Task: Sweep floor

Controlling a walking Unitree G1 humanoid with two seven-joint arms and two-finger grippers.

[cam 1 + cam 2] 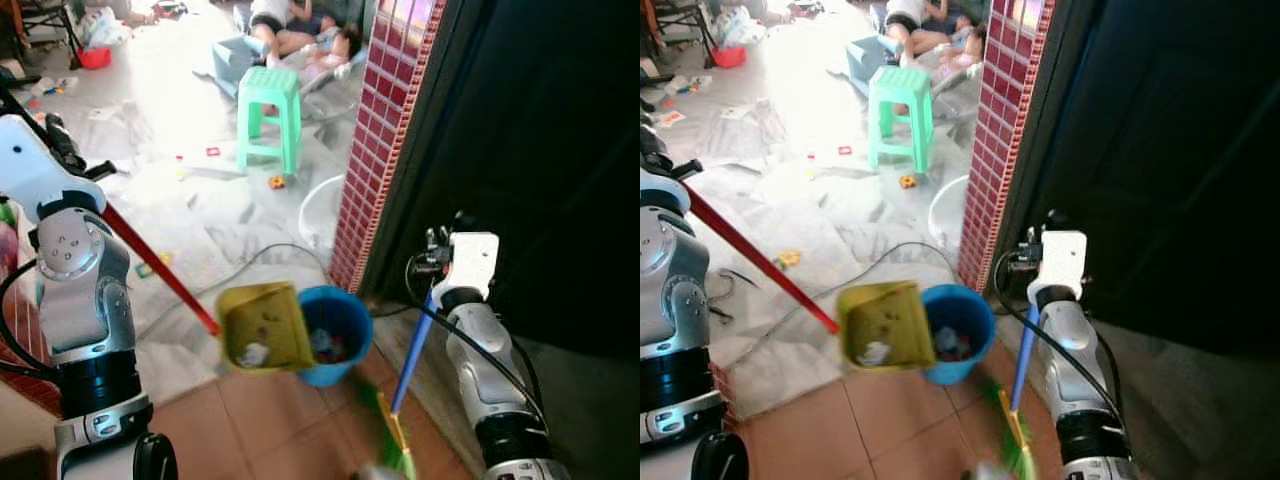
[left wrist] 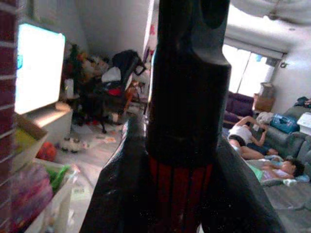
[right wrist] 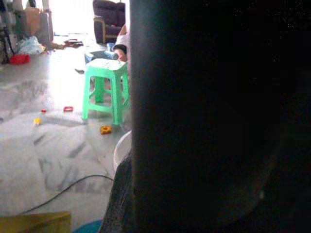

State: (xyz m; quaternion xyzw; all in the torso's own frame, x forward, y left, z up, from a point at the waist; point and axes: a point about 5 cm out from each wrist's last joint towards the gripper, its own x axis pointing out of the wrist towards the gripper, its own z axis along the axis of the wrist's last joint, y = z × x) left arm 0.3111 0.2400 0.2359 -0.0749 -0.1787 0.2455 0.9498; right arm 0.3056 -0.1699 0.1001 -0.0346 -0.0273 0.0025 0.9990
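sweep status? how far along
Some litter is already collected: it lies in the yellow dustpan and the blue bin. In hand: the left pincer grips the dustpan's red handle, holding the pan beside the bin. Left: small bits on the marble floor.

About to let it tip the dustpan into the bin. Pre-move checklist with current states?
1. Yellow plastic dustpan on its red handle overlaps the rim of the round blue plastic bin: ok.
2. Debris in the dustpan, pale scrap near its lower edge: ok.
3. Left gripper closed on the red handle: ok.
4. Right gripper's hold on the blue-handled broom: ok.
5. Broom's green bristles apart from the bin: ok.
6. Black cable lying on the floor near the bin: not ok.
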